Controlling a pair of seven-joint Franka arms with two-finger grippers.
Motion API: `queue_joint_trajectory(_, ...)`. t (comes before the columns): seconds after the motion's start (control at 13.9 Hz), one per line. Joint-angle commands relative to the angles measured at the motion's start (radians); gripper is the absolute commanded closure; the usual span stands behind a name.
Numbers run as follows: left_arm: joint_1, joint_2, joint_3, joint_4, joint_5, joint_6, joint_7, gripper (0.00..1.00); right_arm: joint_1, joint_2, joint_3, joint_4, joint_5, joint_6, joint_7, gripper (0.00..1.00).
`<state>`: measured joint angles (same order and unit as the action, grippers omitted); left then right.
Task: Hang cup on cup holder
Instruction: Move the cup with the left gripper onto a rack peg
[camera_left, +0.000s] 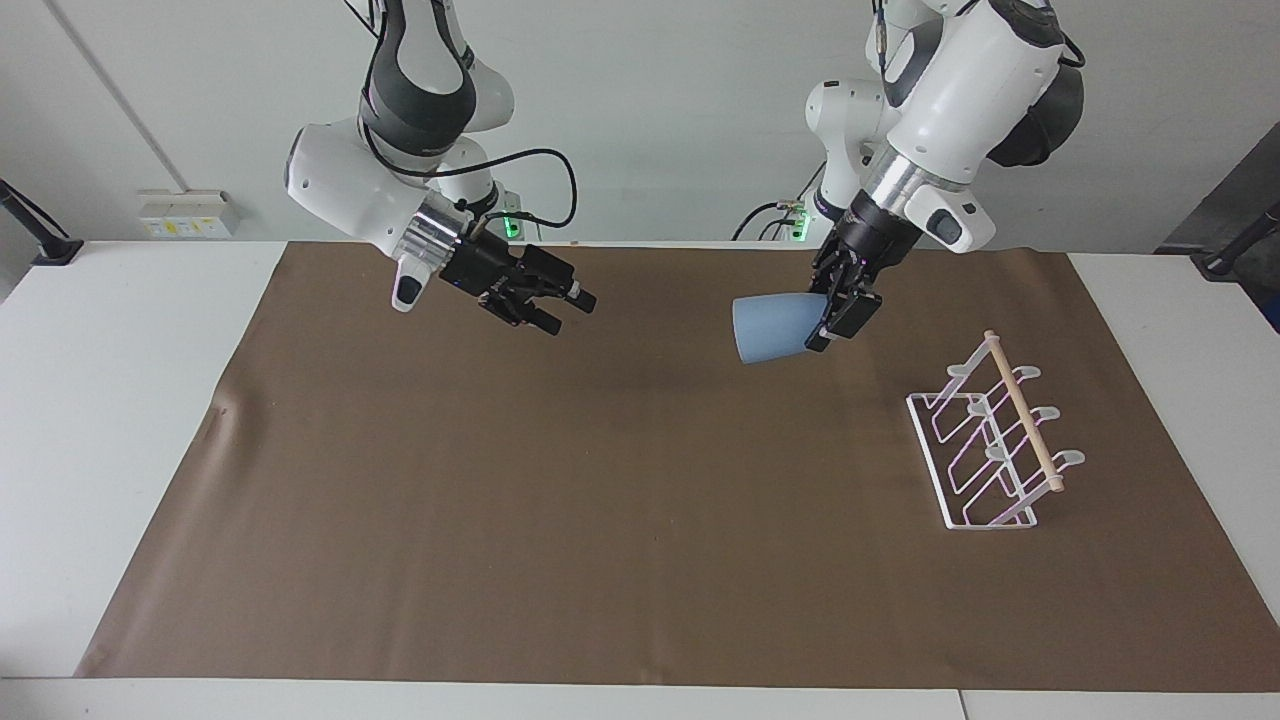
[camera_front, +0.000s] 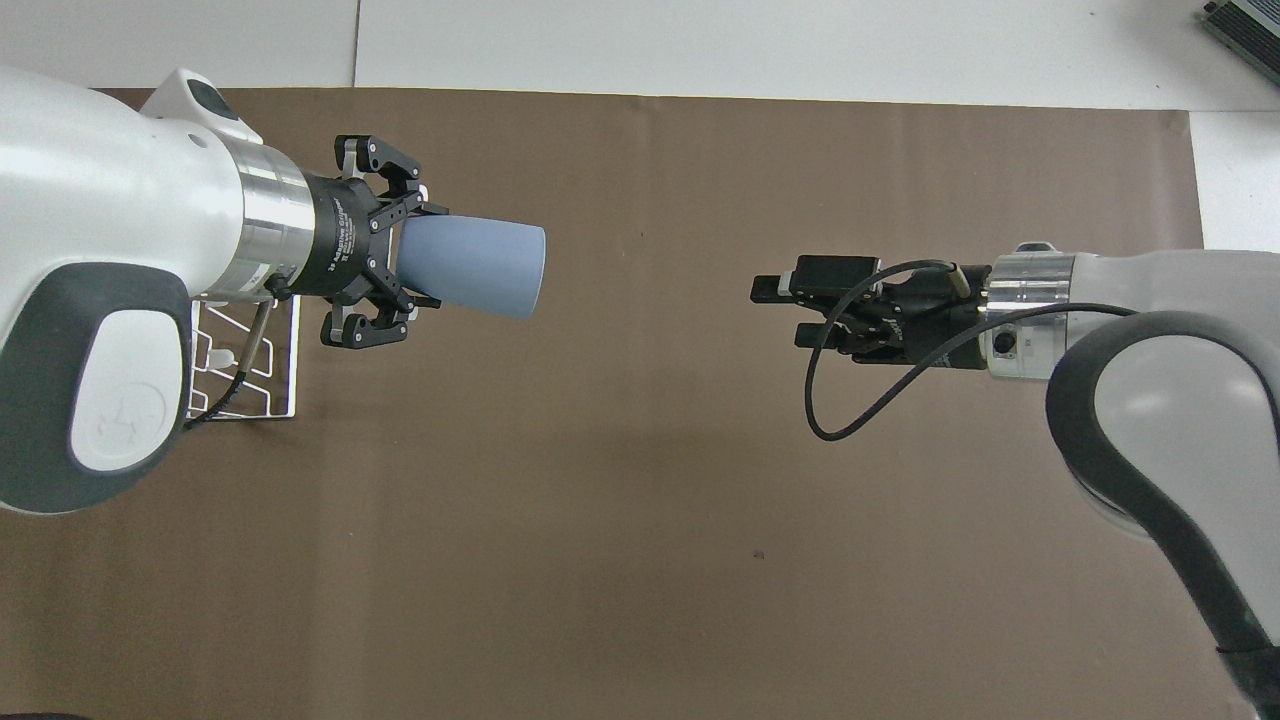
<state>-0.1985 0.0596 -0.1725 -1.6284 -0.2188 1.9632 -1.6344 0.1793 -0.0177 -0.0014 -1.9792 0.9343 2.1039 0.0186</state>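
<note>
Left gripper (camera_left: 838, 322) pinches the cup (camera_left: 770, 327) by its base, tilted in the air over the brown mat (camera_left: 600, 520), at about 10 o'clock from the rack (camera_left: 995, 445). Right gripper (camera_left: 560, 310) hangs empty, jaws spread. Overhead, the left arm hides most of the rack.

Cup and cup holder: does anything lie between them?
Nothing: the facing view shows only bare brown mat between the cup, held aloft by the left gripper, and the cup holder.

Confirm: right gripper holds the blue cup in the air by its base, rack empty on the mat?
Not right: the left gripper holds the cup, as the facing view shows. The right gripper is open and empty. The cup holder is empty on the mat.
</note>
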Motion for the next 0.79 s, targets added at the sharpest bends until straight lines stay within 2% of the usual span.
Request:
queue_joint_trajectory(0.0, 0.045, -0.067, -0.002, -0.096, 0.055, 0.025, 0.166, 1.0, -0.018, 0.019, 0.008, 0.042, -0.258, 0.011, 0.03, 0.0)
queue_joint_trajectory(0.22, 0.091, -0.089, -0.002, -0.146, 0.081, 0.029, 0.416, 1.0, -0.018, 0.019, 0.008, 0.043, -0.593, 0.007, 0.046, 0.0)
queue_joint_trajectory(0.29, 0.102, -0.087, -0.002, -0.146, 0.14, 0.034, 0.486, 1.0, -0.021, 0.019, 0.008, 0.045, -0.685, 0.002, 0.044, 0.0)
queue_joint_trajectory(0.43, 0.111, -0.089, -0.002, -0.157, 0.212, 0.077, 0.634, 1.0, -0.044, 0.019, 0.006, 0.045, -0.759, 0.002, 0.044, 0.0)
queue_joint_trajectory(0.65, 0.145, -0.119, -0.002, -0.287, 0.245, 0.331, 0.888, 1.0, -0.072, 0.018, 0.004, 0.06, -0.903, -0.039, 0.044, 0.0)
queue_joint_trajectory(0.72, 0.166, -0.122, -0.002, -0.315, 0.245, 0.367, 0.924, 1.0, -0.073, 0.018, 0.003, 0.08, -0.931, -0.085, 0.044, 0.0)
